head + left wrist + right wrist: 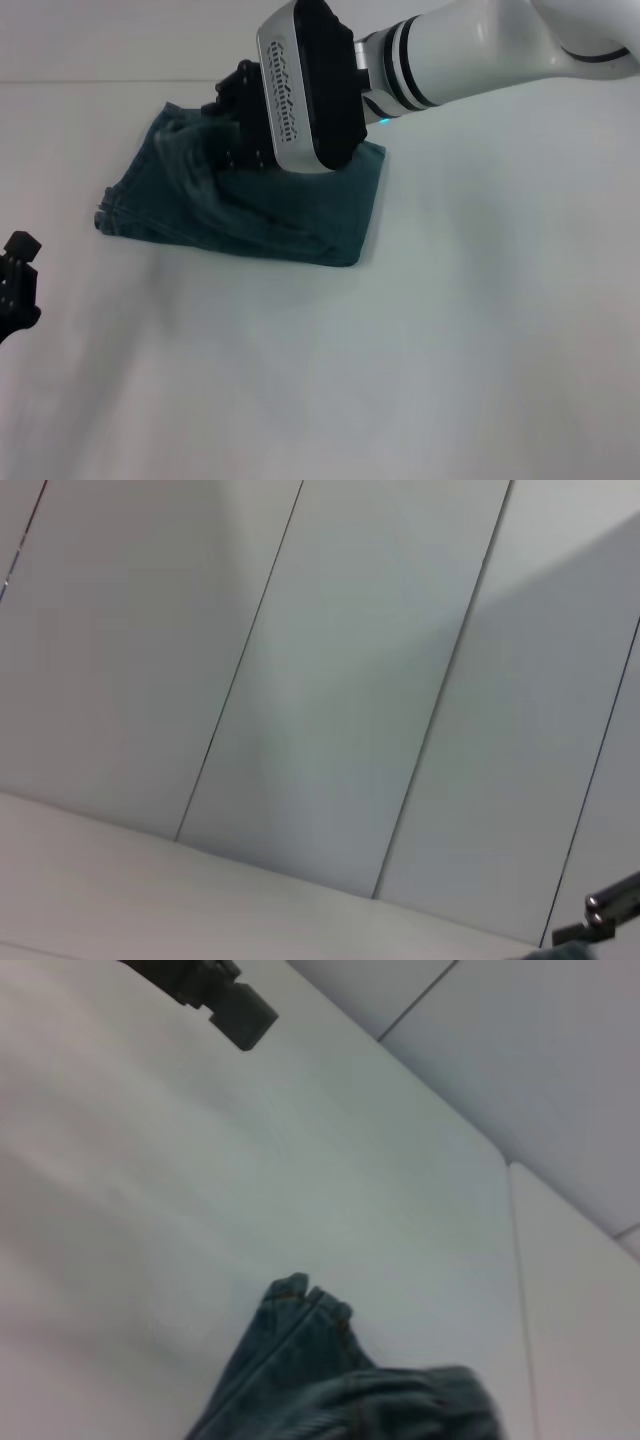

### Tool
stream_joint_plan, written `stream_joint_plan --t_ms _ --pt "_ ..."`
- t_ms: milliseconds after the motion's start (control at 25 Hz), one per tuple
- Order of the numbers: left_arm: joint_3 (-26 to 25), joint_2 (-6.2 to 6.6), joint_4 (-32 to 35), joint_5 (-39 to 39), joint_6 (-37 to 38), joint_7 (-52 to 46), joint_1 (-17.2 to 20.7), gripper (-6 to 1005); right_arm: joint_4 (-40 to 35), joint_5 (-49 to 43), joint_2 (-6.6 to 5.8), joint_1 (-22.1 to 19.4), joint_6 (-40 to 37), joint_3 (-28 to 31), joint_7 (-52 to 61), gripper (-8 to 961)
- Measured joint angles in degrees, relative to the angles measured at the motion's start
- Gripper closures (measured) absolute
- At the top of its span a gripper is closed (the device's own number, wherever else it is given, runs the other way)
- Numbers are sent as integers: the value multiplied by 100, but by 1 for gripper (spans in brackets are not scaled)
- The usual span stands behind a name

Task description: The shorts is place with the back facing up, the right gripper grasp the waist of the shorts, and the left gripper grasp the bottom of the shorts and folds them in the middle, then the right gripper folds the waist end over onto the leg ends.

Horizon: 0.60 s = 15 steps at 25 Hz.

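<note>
White bench fills the scene, with no containers on it. At far left the left end effector sits parked, well apart from the shorts; its jaw state I cannot tell. Folded shorts lie mid-bench, long axis running left to right. Over their far edge hangs the right end effector, nearer by far, grip hidden.

Bench: plain white and matte, filling nearly the whole head view; a soft shadow lies on it toward the near left.
Bench edge: rounded corner, seen in the right wrist view.
Wall panels: pale grey, split by thin dark seams, rising behind the bench's far edge.
</note>
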Motion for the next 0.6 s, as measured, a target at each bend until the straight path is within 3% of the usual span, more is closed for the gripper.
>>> stream_joint_plan --t_ms 80,440,600 --pt "6 0 -37 2 -19 17 -4 998 -5 156 -1 -32 67 -14 -144 618" --pt "18 0 -76 11 -96 61 7 992 -123 446 -35 -163 318 20 -225 179" --pt "45 11 44 55 40 176 17 988 -891 648 -121 -824 149 360 373 82"
